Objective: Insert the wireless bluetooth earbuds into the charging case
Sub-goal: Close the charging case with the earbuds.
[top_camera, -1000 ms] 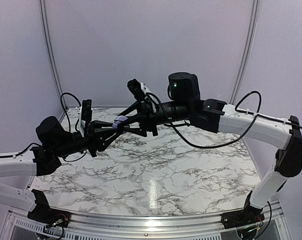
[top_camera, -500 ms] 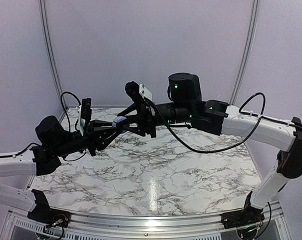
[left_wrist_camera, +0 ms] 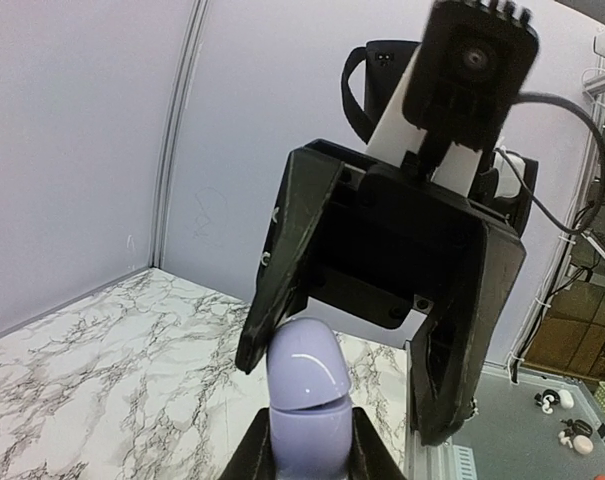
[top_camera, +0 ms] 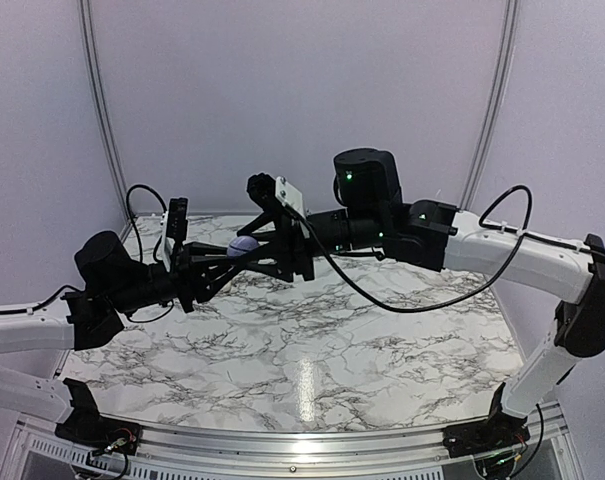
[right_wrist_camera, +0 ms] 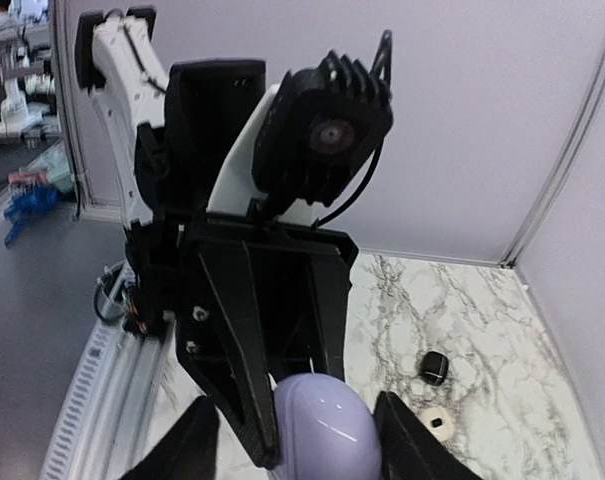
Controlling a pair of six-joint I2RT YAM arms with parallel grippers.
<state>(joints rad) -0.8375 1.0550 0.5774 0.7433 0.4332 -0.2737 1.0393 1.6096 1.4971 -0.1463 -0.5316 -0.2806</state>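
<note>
**Left hand [left_wrist_camera: 307, 455] holds a shut case in mid-air; no earbud is in yet**

The left hand is clamped on the lower half of the lilac charging case [left_wrist_camera: 304, 370] and holds it upright above the bench [top_camera: 312, 340], well clear of the marble. The seam between lid and body shows as a closed line, so I judge the case not yet opened.

The right hand [left_wrist_camera: 345, 390] faces it with fingers apart, straddling the rounded top. In the left wrist view one finger looks to be touching the lid's side and the other stands off from it. Whether it really presses on the lid I cannot tell.

Two earbuds show in the right wrist view, lying on the bench near each other and well apart from the case: a black earbud [right_wrist_camera: 435, 366] and a white earbud [right_wrist_camera: 437, 422]. Neither hand holds a bud.

By my reading the task is at an early stage. The case is picked up and presented, but the lid has to come open, then each bud must be fetched and seated.

Both arms are stretched out high and nearly level over the far left part of the bench. They meet hand to hand, the right forearm crossing leftward from a raised elbow.
</note>
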